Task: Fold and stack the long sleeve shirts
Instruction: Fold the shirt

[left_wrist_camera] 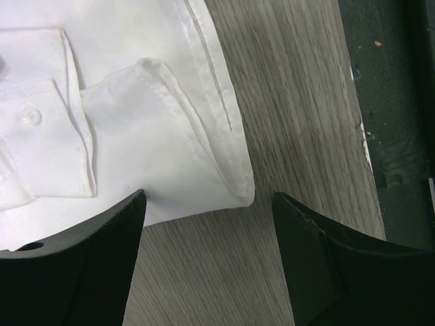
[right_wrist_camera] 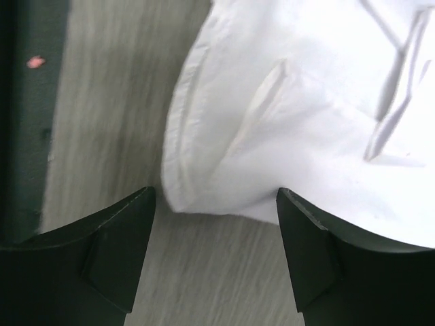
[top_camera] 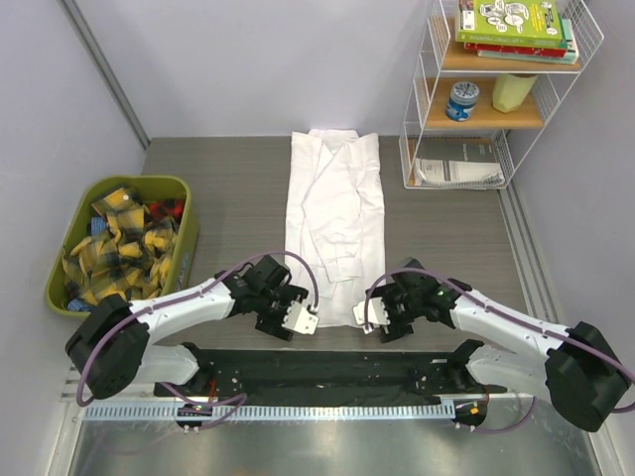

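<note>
One white long sleeve shirt (top_camera: 332,218) lies in the middle of the table, folded into a long narrow strip with its collar at the far end. My left gripper (top_camera: 301,318) is open and empty, just off the shirt's near left corner. In the left wrist view the hem corner (left_wrist_camera: 231,190) and a buttoned cuff (left_wrist_camera: 41,136) lie just ahead of the open gripper (left_wrist_camera: 207,197). My right gripper (top_camera: 368,316) is open and empty at the near right corner. In the right wrist view the rounded hem corner (right_wrist_camera: 197,183) lies just ahead of the open gripper (right_wrist_camera: 215,191).
A green bin (top_camera: 184,238) of yellow-and-black plaid cloths stands at the left. A white wire shelf (top_camera: 422,109) with books, a can and papers stands at the back right. A black base plate (top_camera: 317,372) runs along the near edge.
</note>
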You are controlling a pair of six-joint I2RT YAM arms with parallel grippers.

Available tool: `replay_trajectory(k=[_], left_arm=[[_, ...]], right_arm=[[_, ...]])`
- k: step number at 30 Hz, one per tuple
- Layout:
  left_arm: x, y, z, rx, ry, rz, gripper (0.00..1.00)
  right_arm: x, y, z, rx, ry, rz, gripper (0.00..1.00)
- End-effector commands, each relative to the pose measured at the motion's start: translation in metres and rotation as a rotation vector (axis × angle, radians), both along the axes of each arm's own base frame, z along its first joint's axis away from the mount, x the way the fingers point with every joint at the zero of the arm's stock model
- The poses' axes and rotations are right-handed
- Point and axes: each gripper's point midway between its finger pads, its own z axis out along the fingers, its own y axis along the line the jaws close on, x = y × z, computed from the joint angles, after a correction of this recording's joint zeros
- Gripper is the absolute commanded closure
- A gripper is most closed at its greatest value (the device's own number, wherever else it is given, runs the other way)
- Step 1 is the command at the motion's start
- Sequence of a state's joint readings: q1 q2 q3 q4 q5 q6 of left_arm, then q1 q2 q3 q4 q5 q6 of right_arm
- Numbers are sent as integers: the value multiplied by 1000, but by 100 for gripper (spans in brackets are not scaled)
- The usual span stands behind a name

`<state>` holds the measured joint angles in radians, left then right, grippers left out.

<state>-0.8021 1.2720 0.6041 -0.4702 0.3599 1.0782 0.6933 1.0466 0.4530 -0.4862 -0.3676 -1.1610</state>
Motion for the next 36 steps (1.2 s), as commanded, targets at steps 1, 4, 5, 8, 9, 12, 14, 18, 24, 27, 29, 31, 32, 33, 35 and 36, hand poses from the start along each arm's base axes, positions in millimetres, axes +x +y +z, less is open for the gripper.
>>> replay_trajectory(k=[1, 4, 5, 8, 9, 12, 14, 18, 24, 27, 29, 31, 32, 33, 35, 36], left_arm=[[5, -11, -6, -16, -43, -31, 26], [2, -12, -12, -7, -41, -44, 30], [2, -12, -13, -3, -38, -44, 32], [3, -7, -21, 25, -41, -39, 39], [4, -8, -21, 24, -45, -36, 42], [5, -13, -16, -5, -39, -14, 62], [4, -15, -13, -14, -27, -11, 78], [-8, -23, 5, -23, 33, -9, 100], [-64, -30, 41, -87, 152, -71, 100], [-64, -31, 56, -122, 143, -33, 100], [-50, -32, 65, -136, 101, 16, 100], [-39, -32, 72, -153, 102, 47, 100], [-33, -35, 80, -167, 84, 46, 100], [-29, -35, 82, -168, 74, 49, 100], [-20, -37, 89, -184, 56, 49, 100], [-18, -38, 90, -185, 46, 39, 100]], right_arm=[[18, 3, -13, -39, -88, 13, 24], [21, 6, -14, -45, -103, 21, 31], [20, 6, -14, -46, -100, 23, 35], [16, 4, -18, -52, -114, 56, 42], [14, 5, -20, -51, -117, 62, 48], [10, 8, -22, -47, -88, 53, 73], [10, 9, -21, -51, -75, 29, 88], [3, 10, -10, -39, -61, 0, 99], [-37, 14, 28, 27, -18, 34, 99], [-34, 14, 45, 59, -48, -3, 99], [-28, 14, 54, 55, -71, -24, 99], [-19, 16, 64, 62, -99, -50, 99], [-18, 17, 67, 70, -100, -52, 99], [-14, 18, 72, 78, -111, -59, 99], [-9, 19, 77, 83, -134, -60, 99], [-7, 19, 78, 81, -139, -64, 99]])
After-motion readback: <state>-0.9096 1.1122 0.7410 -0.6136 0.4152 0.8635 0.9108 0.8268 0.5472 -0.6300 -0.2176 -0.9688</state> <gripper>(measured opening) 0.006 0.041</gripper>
